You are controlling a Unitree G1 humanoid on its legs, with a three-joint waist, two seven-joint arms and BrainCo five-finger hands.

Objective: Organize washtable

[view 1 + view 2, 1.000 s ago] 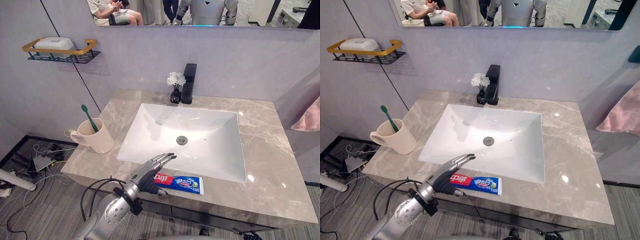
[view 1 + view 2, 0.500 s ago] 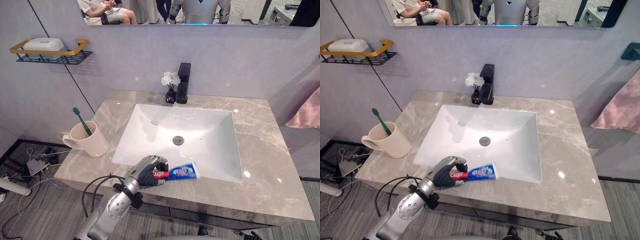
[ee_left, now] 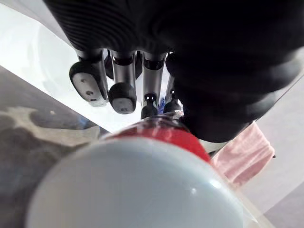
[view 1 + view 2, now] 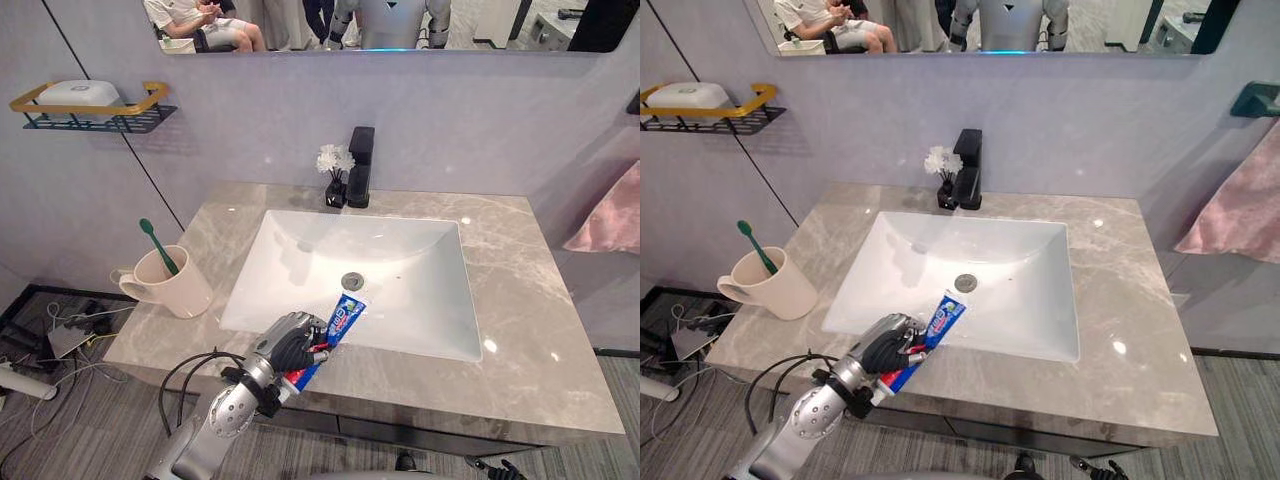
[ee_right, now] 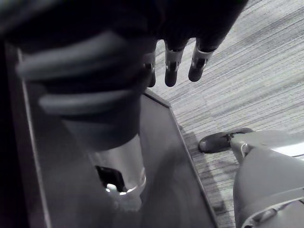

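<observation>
Our left hand (image 4: 285, 345) grips the red, white and blue toothpaste tube (image 4: 345, 316).
Its fingers (image 3: 122, 90) curl round it, tilted over the front edge of the grey marble bench (image 4: 520, 330), beside the white rectangular sink (image 4: 400, 250); our right hand (image 5: 172, 66) hangs, fingers loosely straight.

The left hand (image 3: 228, 71) has its silver, dark-tipped fingers (image 3: 122, 90) curled round a toothpaste tube (image 3: 142, 190), whose white round cap end looms very close to the camera with a red band just behind it. Past the fingers lie the white sink (image 3: 28, 52) and the grey marbled countertop (image 3: 23, 137). A pink towel (image 3: 244, 154) hangs beyond the hand.
</observation>
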